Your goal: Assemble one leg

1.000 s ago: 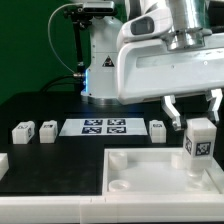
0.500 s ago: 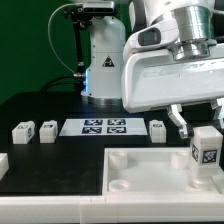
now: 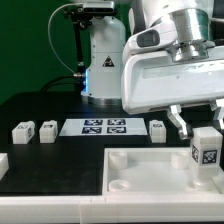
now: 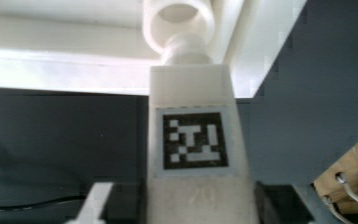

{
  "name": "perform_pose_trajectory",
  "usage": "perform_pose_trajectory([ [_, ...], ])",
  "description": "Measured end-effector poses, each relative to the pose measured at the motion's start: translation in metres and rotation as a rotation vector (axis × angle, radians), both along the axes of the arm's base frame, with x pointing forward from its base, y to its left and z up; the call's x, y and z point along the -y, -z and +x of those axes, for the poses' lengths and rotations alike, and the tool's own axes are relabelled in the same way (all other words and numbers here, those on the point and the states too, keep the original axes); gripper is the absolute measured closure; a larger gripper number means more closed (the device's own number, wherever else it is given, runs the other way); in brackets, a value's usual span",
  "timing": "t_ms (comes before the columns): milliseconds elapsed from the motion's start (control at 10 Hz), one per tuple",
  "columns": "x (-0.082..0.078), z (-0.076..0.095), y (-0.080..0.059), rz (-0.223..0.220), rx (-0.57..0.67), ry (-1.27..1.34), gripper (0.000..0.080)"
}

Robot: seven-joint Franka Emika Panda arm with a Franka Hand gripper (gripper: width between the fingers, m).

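Gripper [image 3: 203,120] is closed, fingers either side of the leg's [image 3: 207,150] top, clamping it. The leg stands upright, tag facing the camera, on the large white square part [image 3: 140,165] at a corner on the exterior view's right. Three more legs [image 3: 47,128] lie on the black table [image 3: 40,105] beside the marker board [image 3: 103,126].
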State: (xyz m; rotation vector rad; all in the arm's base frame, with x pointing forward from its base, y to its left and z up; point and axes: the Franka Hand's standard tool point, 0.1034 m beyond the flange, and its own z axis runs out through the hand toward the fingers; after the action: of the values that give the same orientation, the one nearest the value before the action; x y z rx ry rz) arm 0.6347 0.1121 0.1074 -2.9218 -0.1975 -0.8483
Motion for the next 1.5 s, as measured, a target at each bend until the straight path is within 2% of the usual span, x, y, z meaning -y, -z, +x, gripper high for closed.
perform_pose_trajectory([
  [400, 0.001, -0.008, 0.001, -0.005, -0.004, -0.005, 0.0508],
  [700, 0.002, -0.009, 0.01, -0.01, -0.006, -0.009, 0.0508],
  [800, 0.002, -0.011, 0.017, -0.01, -0.011, -0.008, 0.0508],
  [1000, 0.003, -0.012, 0.019, -0.01, -0.012, -0.008, 0.0508],
  [1200, 0.003, -0.012, 0.019, -0.011, -0.013, -0.009, 0.0262],
  [1300, 0.003, -0.012, 0.019, -0.011, -0.013, -0.009, 0.0262],
  [1400, 0.003, -0.012, 0.019, -0.011, -0.013, -0.009, 0.0173],
  [1500, 0.003, -0.012, 0.019, -0.011, -0.013, -0.009, 0.0156],
])
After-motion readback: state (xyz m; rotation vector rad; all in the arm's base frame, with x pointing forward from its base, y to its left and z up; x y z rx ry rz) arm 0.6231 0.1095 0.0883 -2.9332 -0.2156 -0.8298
